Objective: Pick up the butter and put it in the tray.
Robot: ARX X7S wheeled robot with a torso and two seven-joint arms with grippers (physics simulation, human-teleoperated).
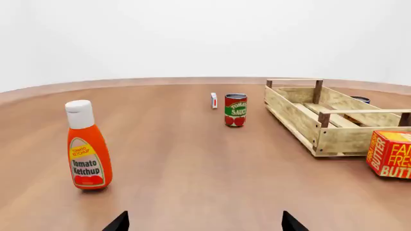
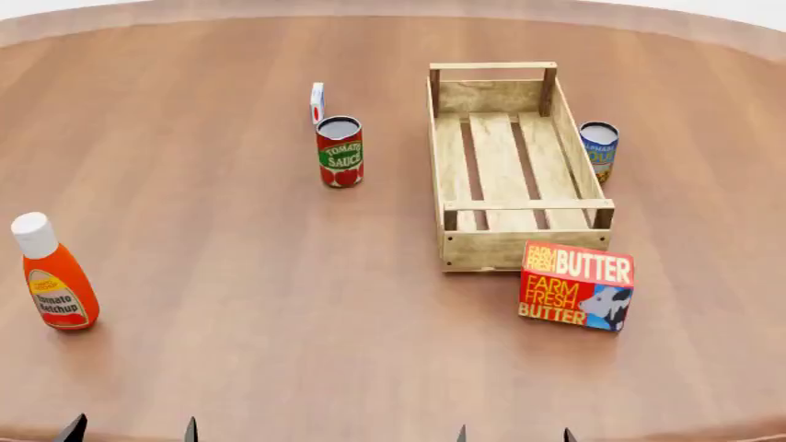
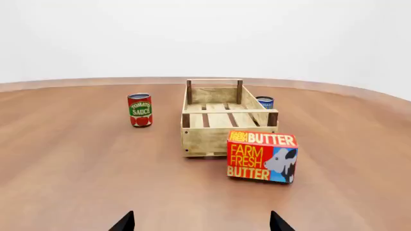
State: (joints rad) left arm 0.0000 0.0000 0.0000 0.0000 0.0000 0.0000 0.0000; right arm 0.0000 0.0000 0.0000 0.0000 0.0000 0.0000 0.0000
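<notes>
Both arms sit low at the table's [image 2: 221, 350] near edge — left gripper [image 2: 132, 429] and right gripper [image 2: 514, 433] spread wide, holding nothing; butter [image 2: 577, 285] stands just in front of the tray [image 2: 498, 249].

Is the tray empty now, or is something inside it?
Empty: the tray shows only bare slats; the butter stands outside its near end.

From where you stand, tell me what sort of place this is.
Probably a simulated kitchen-style tabletop: a bare round wooden table against blank white walls, set with groceries like the butter, ketchup bottle and tomato sauce can.
</notes>
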